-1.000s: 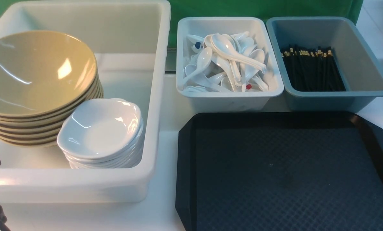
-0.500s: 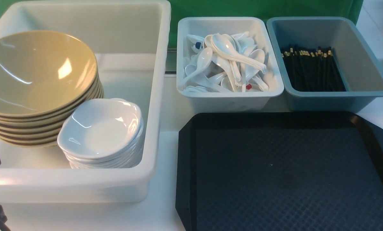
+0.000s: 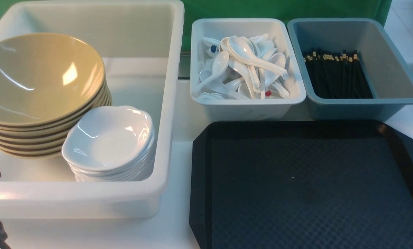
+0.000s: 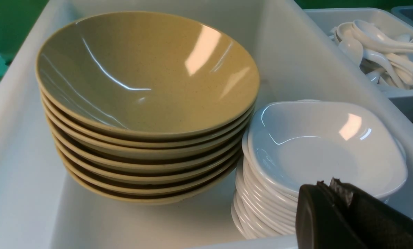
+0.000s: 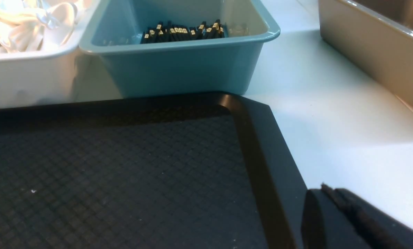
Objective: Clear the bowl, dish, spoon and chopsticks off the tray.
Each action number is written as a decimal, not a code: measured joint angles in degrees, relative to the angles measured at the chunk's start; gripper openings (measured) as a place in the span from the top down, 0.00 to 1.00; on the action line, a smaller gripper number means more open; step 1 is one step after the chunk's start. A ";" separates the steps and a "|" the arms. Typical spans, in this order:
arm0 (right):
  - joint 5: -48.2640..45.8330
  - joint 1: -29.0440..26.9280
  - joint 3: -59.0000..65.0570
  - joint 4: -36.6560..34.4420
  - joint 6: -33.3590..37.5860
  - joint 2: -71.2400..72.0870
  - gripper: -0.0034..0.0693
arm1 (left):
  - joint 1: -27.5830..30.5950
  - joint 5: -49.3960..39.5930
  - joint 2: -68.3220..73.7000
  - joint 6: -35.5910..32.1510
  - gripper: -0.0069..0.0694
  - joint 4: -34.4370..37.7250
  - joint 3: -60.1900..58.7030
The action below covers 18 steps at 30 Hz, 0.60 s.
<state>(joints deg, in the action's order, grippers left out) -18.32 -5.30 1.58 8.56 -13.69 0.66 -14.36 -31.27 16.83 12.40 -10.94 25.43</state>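
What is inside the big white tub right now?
The white tub holds a stack of olive-tan bowls and, beside it, a stack of small white dishes. Only each stack's top piece shows its inside; anything beneath the stacks is hidden.

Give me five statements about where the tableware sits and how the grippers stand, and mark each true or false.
1. The tray has nothing on it. True.
2. The stack of bowls stands in the blue-grey bin. False: it stands in the white tub, beside the stack of dishes.
3. The chopsticks lie in the blue-grey bin. True.
4. The left gripper holds a dish. False: it is shut on nothing, near the dishes.
5. The spoons are piled on the tray. False: they fill the small white bin beyond it.
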 joint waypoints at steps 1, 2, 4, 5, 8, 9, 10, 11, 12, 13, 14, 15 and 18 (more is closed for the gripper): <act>0.00 0.00 0.00 0.00 0.00 0.00 0.91 | 0.00 0.00 0.00 0.00 0.92 0.00 0.00; 0.00 0.00 0.00 0.00 0.00 0.00 0.91 | 0.00 0.00 0.00 0.00 0.92 0.00 0.00; 0.00 0.00 0.00 0.00 0.00 0.00 0.90 | 0.00 0.00 0.00 0.00 0.92 0.00 0.00; 0.00 0.00 0.00 0.00 0.00 0.00 0.90 | 0.00 0.00 0.00 0.00 0.92 0.00 0.00; 0.00 0.00 0.00 0.05 0.00 0.00 0.90 | 0.00 0.00 0.00 0.00 0.92 0.00 0.00; 0.00 0.00 0.00 0.05 0.00 0.00 0.90 | 0.00 0.00 0.00 0.00 0.92 0.00 0.00; 0.00 0.00 0.00 0.05 0.00 0.00 0.90 | 0.00 0.00 0.00 0.00 0.92 0.00 0.00; 0.00 0.00 0.00 0.05 0.00 0.00 0.90 | 0.00 0.00 0.00 0.00 0.92 0.00 0.00; 0.00 0.00 0.00 0.05 0.00 0.00 0.90 | 0.00 0.00 0.00 0.00 0.92 0.00 0.00; 0.00 0.00 0.00 0.05 0.00 0.00 0.89 | 0.00 0.00 0.00 0.00 0.92 -0.06 0.00; 0.00 0.00 0.00 0.05 0.00 0.00 0.89 | 0.00 0.00 0.00 0.00 0.92 -0.53 0.00; 0.00 0.00 0.00 0.05 0.00 0.00 0.89 | 0.00 0.00 0.00 0.00 0.92 -1.59 0.00; 0.00 0.00 0.00 0.05 0.00 0.00 0.89 | 0.00 0.00 0.00 0.00 0.92 -4.26 0.00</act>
<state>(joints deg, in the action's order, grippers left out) -18.32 -5.30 1.58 8.61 -13.69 0.66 -14.36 -31.27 16.83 12.40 -15.20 25.43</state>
